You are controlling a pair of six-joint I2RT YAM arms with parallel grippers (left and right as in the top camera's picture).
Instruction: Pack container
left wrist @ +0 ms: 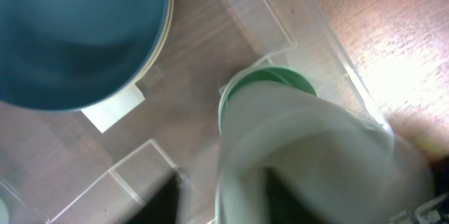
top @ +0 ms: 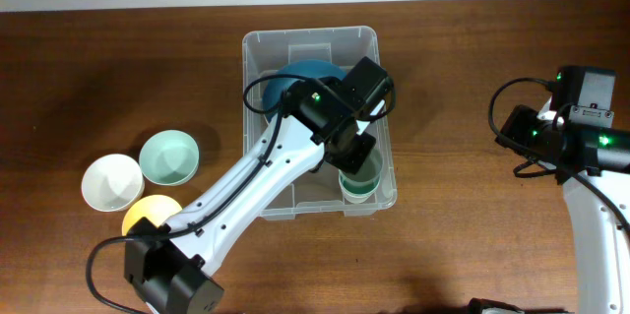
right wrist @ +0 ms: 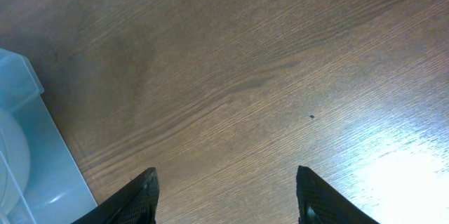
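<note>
The clear plastic container [top: 258,107] stands at the table's middle back. It holds a large blue bowl [top: 313,64] at its far end, which the left wrist view also shows [left wrist: 77,34], beside the white label [left wrist: 112,108] on the base. My left gripper [top: 354,152] reaches down into the container's front right corner and is letting go of a pale green cup [top: 360,182]. In the left wrist view the cup [left wrist: 295,133] is blurred and fills the space between the fingers. My right gripper [right wrist: 224,196] is open and empty over bare wood, right of the container [right wrist: 28,147].
Three bowls sit on the table left of the container: a mint green one [top: 169,157], a white one [top: 111,181] and a yellow one [top: 146,212], partly under the left arm. The right arm [top: 566,132] is at the table's right edge.
</note>
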